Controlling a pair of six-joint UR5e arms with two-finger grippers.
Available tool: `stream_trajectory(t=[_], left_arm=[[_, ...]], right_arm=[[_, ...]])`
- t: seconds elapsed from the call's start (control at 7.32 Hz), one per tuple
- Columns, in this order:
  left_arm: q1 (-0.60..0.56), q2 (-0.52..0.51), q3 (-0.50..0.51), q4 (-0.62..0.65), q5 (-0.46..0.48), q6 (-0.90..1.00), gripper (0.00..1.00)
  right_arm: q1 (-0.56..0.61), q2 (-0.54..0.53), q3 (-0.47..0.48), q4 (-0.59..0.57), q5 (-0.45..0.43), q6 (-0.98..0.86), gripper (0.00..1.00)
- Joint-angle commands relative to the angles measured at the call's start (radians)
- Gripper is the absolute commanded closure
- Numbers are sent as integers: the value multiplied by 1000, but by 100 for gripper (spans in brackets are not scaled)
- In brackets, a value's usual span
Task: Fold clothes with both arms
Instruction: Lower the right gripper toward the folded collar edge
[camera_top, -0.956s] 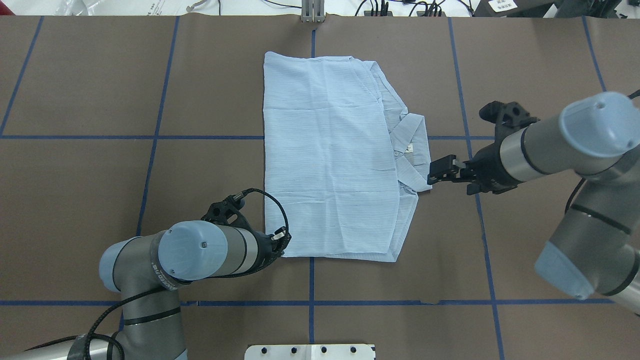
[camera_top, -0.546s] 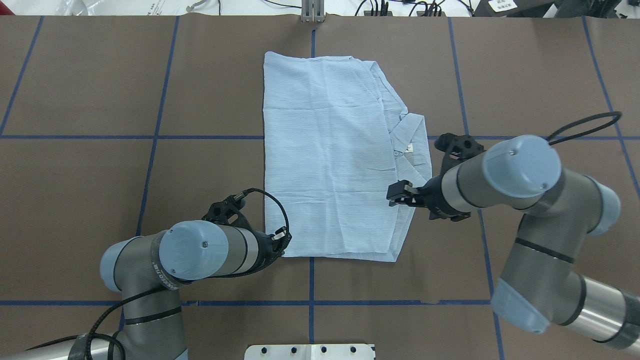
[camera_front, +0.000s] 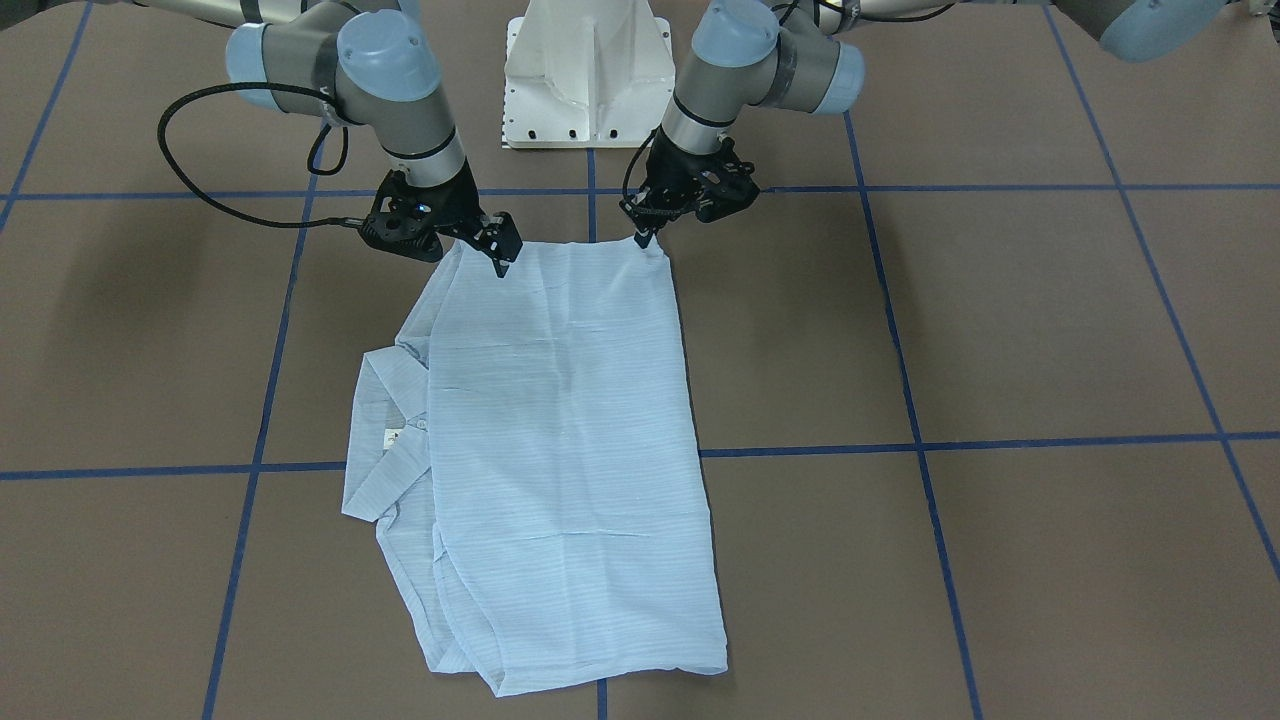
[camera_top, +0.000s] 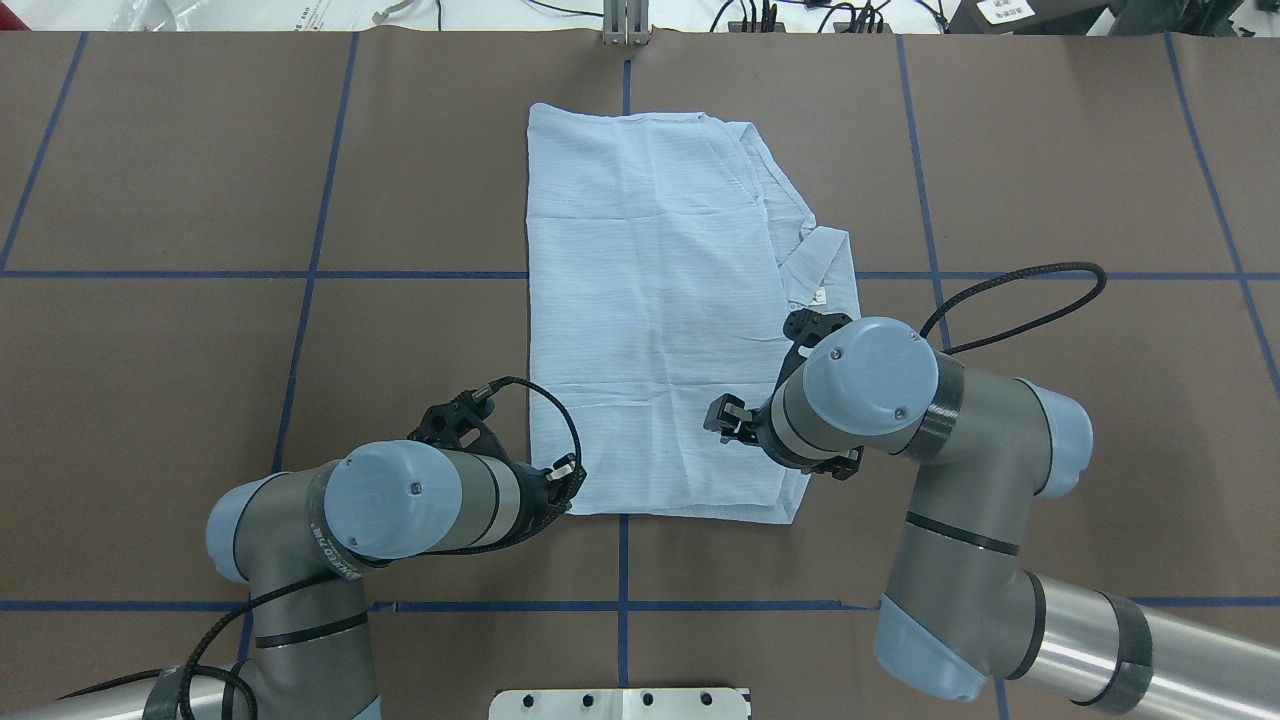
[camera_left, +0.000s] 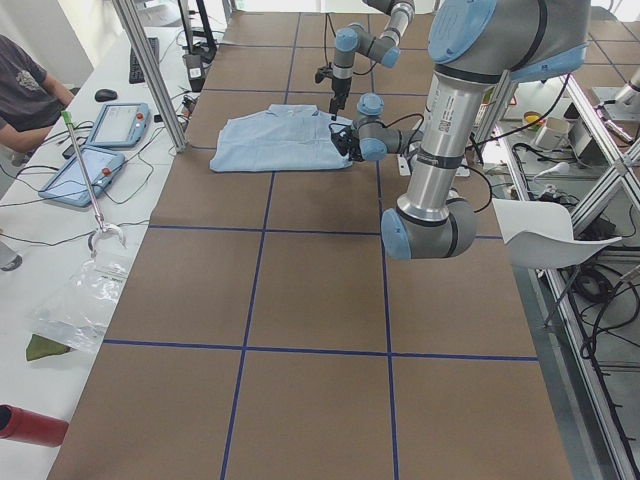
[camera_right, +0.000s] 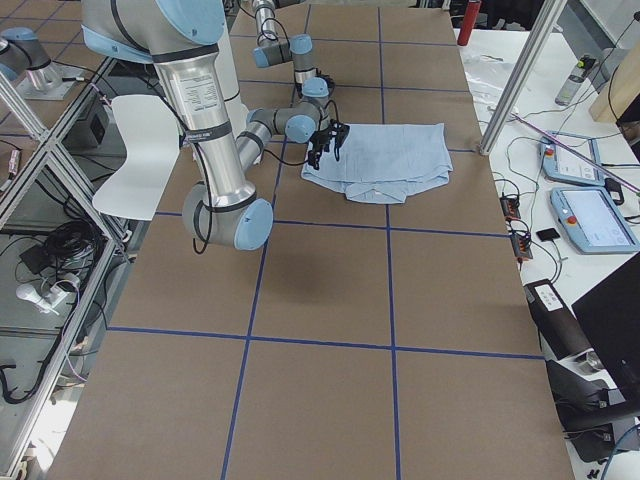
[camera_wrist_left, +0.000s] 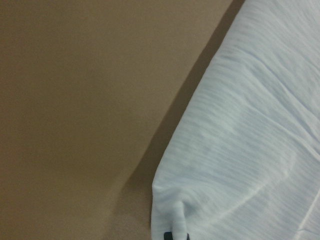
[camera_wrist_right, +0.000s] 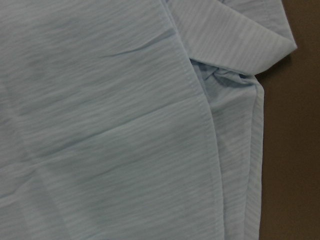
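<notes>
The pale blue striped shirt (camera_top: 650, 300) lies folded flat on the brown table, its collar (camera_top: 825, 290) sticking out on the right side. My left gripper (camera_top: 568, 482) sits at the shirt's near left corner. In the left wrist view the fabric (camera_wrist_left: 250, 150) puckers around dark fingertips (camera_wrist_left: 175, 235), so it is shut on that corner. My right gripper (camera_top: 720, 415) hovers over the shirt's near right part, just inside the folded edge. It looks open, and no fingers show over the cloth (camera_wrist_right: 100, 125) in the right wrist view. The front view shows both grippers (camera_front: 640, 240) (camera_front: 502, 265) at the shirt's robot-side edge (camera_front: 560, 250).
The white pedestal base (camera_front: 585, 80) stands behind the shirt at the robot's side. Blue tape lines (camera_top: 620, 560) grid the table. Beyond the table's far edge lie tablets (camera_left: 120, 125), cables and a seated person (camera_left: 20, 90). A white curved panel is part of the robot's stand.
My right arm swung in from beside the collar, leftward and nearer the robot, and now hangs over the shirt's near right part. The left arm has barely moved.
</notes>
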Motion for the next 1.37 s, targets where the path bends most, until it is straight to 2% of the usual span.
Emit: stream_trajectory(t=[0.0, 0.96, 1.23], left_arm=[[0, 0, 1, -3, 0, 2, 100], [0, 0, 12, -4, 2, 2, 100], [0, 1, 13, -4, 2, 2, 100]], right_arm=[[-11, -1, -35, -1, -1, -3, 0], [-39, -9, -64, -2, 3, 3, 2], [-39, -9, -66, -3, 8, 3, 27]])
